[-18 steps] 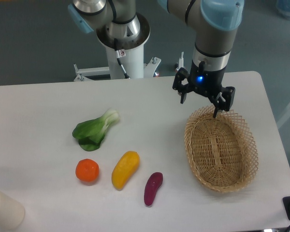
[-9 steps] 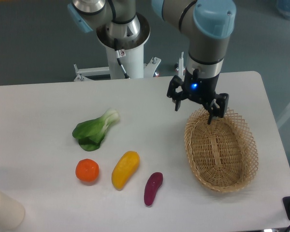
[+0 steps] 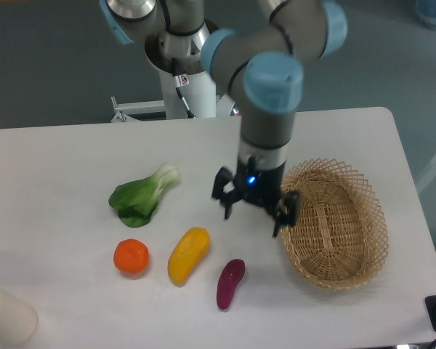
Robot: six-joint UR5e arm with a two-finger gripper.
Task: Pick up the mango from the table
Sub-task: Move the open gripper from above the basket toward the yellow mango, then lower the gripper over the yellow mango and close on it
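Note:
The mango (image 3: 187, 254) is an elongated yellow-orange fruit lying on the white table (image 3: 58, 167), front of centre, between a round orange and a purple vegetable. My gripper (image 3: 253, 217) hangs above the table, up and to the right of the mango and apart from it, just left of the basket. Its two fingers are spread apart and hold nothing.
A round orange (image 3: 131, 256) lies left of the mango. A purple oblong vegetable (image 3: 229, 283) lies to its right. A green bok choy (image 3: 142, 194) lies behind them. A wicker basket (image 3: 334, 222) stands at the right. A white cylinder (image 3: 6, 316) sits at the front left corner.
The gripper has moved left and toward the front, from the basket's far rim to the table beside the basket's left rim, nearer the mango. The objects have not moved.

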